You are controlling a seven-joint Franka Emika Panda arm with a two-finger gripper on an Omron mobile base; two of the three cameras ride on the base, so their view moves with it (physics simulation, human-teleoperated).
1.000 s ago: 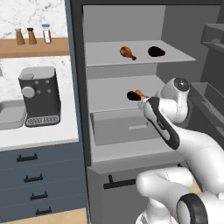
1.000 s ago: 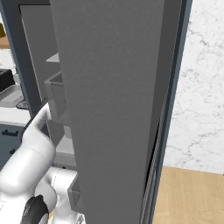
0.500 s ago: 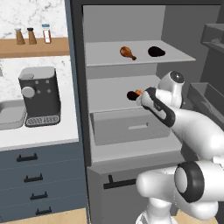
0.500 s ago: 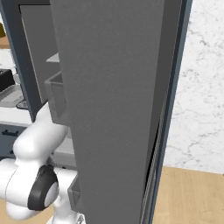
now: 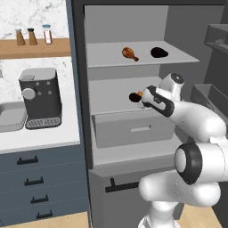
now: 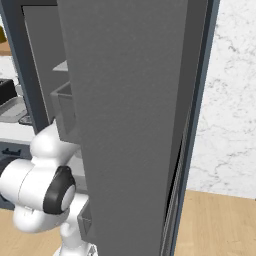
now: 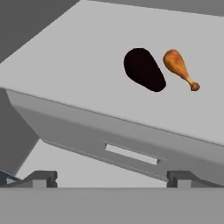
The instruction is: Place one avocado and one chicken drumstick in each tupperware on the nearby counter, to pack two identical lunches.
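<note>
The fridge stands open, and the gripper (image 7: 111,177) reaches in toward the middle shelf (image 5: 111,91), its two fingertips (image 7: 41,178) set wide apart with nothing between them. On that shelf lie an avocado (image 7: 144,69) and a chicken drumstick (image 7: 179,68), just beside each other (thin bone end pointing away from the fruit); from the left base view this avocado (image 5: 134,97) shows just left of the arm's wrist, with the drumstick largely hidden behind it. Below the shelf sits a grey drawer (image 7: 131,151). On the upper shelf (image 5: 142,55) rest a second chicken drumstick (image 5: 129,53) and a second avocado (image 5: 159,53), a little apart. To the left, the counter (image 5: 40,138) carries a coffee machine (image 5: 40,98). The right base view faces the open fridge door (image 6: 130,115).
</note>
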